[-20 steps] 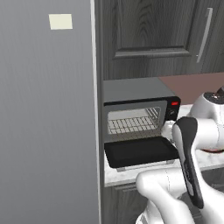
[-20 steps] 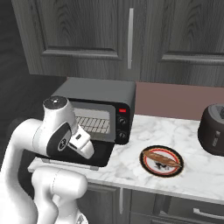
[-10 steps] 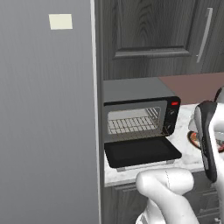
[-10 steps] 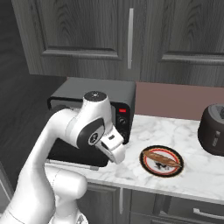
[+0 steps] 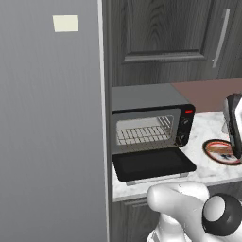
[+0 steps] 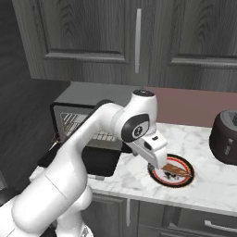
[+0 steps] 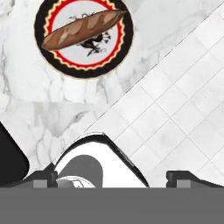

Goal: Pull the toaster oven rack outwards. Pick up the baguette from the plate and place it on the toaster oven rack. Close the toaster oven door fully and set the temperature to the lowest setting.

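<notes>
The toaster oven (image 5: 150,109) stands on the counter with its door (image 5: 153,163) folded down flat. The silvery rack (image 5: 142,135) shows in the open cavity. To the oven's right lies the plate (image 6: 171,172) with the baguette (image 6: 178,169) across it. In the hand view the plate (image 7: 52,56) and the brown baguette (image 7: 81,28) sit at the top. My gripper (image 7: 113,178) hovers above the counter just short of the plate, open wide with nothing between its fingertips (image 7: 43,178). From the right base view my gripper (image 6: 160,162) hangs over the plate's near-left edge.
A large dark rounded vessel (image 6: 226,137) stands at the counter's right end. A tall grey panel (image 5: 52,123) walls off the left of the oven. Dark cabinets (image 6: 139,37) hang above. A white tiled floor (image 7: 175,96) lies beyond the counter edge.
My arm has swung right, from in front of the open oven to above the plate. The oven, rack and plate have stayed put.
</notes>
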